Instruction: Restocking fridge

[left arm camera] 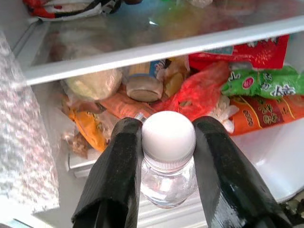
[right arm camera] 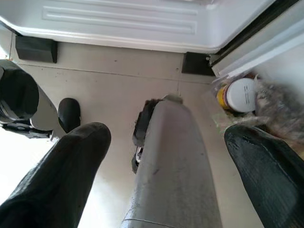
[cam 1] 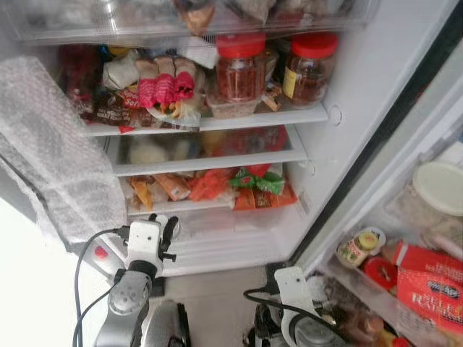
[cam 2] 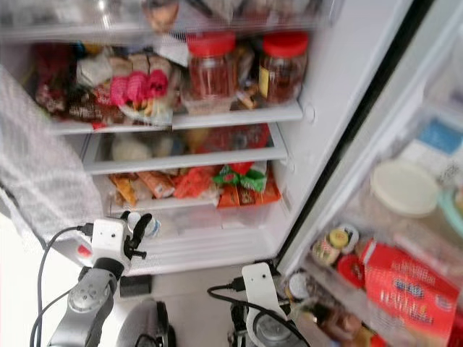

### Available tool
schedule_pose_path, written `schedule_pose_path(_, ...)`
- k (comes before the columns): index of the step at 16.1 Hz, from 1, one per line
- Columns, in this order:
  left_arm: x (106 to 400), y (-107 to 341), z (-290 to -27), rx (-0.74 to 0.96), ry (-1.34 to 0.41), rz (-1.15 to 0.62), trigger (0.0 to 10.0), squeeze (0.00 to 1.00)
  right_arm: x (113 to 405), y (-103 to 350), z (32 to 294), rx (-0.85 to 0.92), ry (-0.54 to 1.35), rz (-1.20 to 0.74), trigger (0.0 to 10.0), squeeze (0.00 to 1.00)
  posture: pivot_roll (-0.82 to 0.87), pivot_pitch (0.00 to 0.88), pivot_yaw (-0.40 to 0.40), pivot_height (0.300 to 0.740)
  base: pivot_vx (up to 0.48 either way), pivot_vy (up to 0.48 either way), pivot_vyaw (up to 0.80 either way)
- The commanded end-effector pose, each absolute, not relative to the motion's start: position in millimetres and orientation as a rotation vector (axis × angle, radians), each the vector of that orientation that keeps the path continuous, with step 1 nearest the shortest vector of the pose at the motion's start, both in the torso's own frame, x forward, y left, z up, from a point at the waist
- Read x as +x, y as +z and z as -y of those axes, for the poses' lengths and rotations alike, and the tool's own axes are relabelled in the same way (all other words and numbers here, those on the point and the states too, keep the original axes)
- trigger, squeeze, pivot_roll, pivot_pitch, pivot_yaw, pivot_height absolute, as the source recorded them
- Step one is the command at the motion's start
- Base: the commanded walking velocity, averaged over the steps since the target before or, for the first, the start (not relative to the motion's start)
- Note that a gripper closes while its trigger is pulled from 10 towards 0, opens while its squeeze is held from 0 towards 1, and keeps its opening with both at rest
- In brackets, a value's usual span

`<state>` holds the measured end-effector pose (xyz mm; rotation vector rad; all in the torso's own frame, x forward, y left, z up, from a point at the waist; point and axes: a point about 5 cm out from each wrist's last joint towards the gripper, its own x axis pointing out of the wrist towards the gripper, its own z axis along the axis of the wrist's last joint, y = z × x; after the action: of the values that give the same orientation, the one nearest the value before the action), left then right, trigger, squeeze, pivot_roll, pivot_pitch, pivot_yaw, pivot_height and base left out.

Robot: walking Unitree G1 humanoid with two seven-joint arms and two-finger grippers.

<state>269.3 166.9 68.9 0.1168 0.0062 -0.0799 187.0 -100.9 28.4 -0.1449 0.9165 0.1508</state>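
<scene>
A small clear bottle with a white cap is clamped between the two black fingers of my left gripper, which is shut on it just below the cap. The gripper holds it at the front of the open fridge, level with the lowest shelf, where orange, red and green snack bags lie. My right gripper hangs low over the tiled floor with its fingers spread wide and nothing between them.
Upper shelves carry two red-lidded jars and wrapped food. Bubble wrap hangs at the left. The open door's rack at right holds a red box, a yellow-capped jar and a round white lid.
</scene>
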Motion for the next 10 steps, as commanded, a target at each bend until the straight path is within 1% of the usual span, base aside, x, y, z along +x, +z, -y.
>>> schedule_pose_path(1,269.7,69.6,-167.6,0.121,-0.074,-0.005,10.0,0.00,185.1,28.5,100.3,-0.135,0.159,-0.921,10.0,0.00,-0.11,0.181,-0.015,0.627,0.000,0.000,0.00)
schedule_pose_path(10,275.5,74.8,-167.3,0.115,-0.064,0.021,10.0,0.00,185.4,28.9,99.8,-0.117,0.155,-0.907,10.0,0.00,-0.11,0.184,-0.017,0.627,0.000,0.000,0.00)
